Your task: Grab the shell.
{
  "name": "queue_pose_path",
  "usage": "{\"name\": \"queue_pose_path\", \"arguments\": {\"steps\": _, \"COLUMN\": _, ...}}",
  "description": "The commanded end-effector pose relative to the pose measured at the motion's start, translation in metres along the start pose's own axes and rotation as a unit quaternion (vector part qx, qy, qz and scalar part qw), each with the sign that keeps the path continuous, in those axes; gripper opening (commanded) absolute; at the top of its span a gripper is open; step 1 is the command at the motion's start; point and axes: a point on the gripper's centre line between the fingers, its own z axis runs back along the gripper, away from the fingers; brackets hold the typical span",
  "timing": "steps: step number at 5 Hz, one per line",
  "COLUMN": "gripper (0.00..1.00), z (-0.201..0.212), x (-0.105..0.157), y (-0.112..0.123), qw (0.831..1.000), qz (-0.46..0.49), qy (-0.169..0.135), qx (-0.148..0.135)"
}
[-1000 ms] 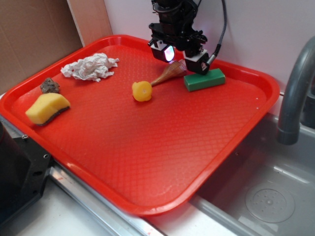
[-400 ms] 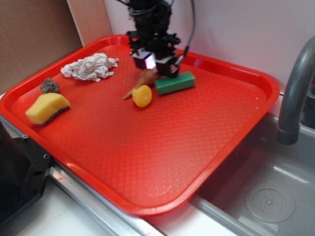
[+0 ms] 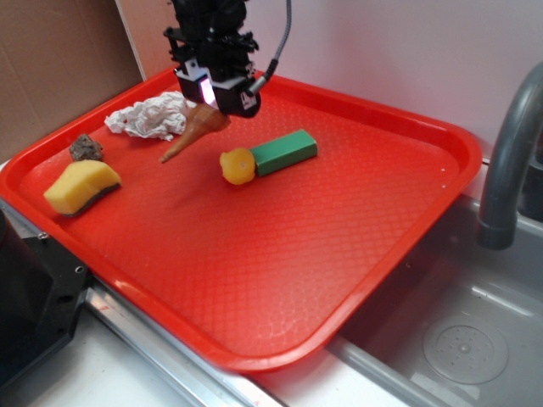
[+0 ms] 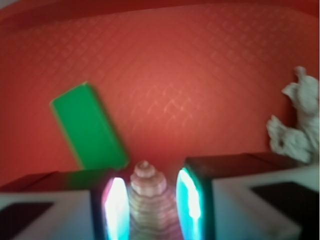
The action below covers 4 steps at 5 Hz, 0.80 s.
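The shell [image 3: 193,131] is a tan-and-brown ridged cone with a long pointed tip. It hangs tilted above the red tray [image 3: 254,254], tip pointing down-left, held by my gripper [image 3: 216,100] at the tray's back left. In the wrist view the shell [image 4: 146,200] sits between my two lit fingers [image 4: 116,207], which are shut on its wide end, the gripper [image 4: 148,207] clamping it from both sides.
A yellow rubber duck [image 3: 237,165] touches a green block [image 3: 284,152] mid-tray. Crumpled white paper [image 3: 153,116] lies just left of the shell. A yellow sponge [image 3: 81,186] and dark brown lump [image 3: 86,147] sit at the left. A sink and grey faucet [image 3: 507,153] stand to the right.
My gripper has carried the shell leftward and lifted it off the tray. The green block was pushed left and now touches the duck.
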Motion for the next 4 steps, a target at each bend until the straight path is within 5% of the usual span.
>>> {"name": "queue_pose_path", "arguments": {"steps": 1, "gripper": 0.00, "z": 0.026, "x": -0.012, "y": -0.013, "qw": 0.999, "qz": -0.001, "qy": -0.034, "qx": 0.018}}
{"name": "queue_pose_path", "arguments": {"steps": 2, "gripper": 0.00, "z": 0.038, "x": -0.030, "y": -0.041, "qw": 0.997, "qz": -0.062, "qy": -0.045, "qx": 0.019}}
{"name": "queue_pose_path", "arguments": {"steps": 3, "gripper": 0.00, "z": 0.062, "x": -0.044, "y": -0.046, "qw": 0.993, "qz": -0.071, "qy": -0.078, "qx": 0.051}}
{"name": "queue_pose_path", "arguments": {"steps": 4, "gripper": 0.00, "z": 0.076, "x": -0.059, "y": -0.050, "qw": 0.995, "qz": 0.023, "qy": -0.034, "qx": 0.093}}
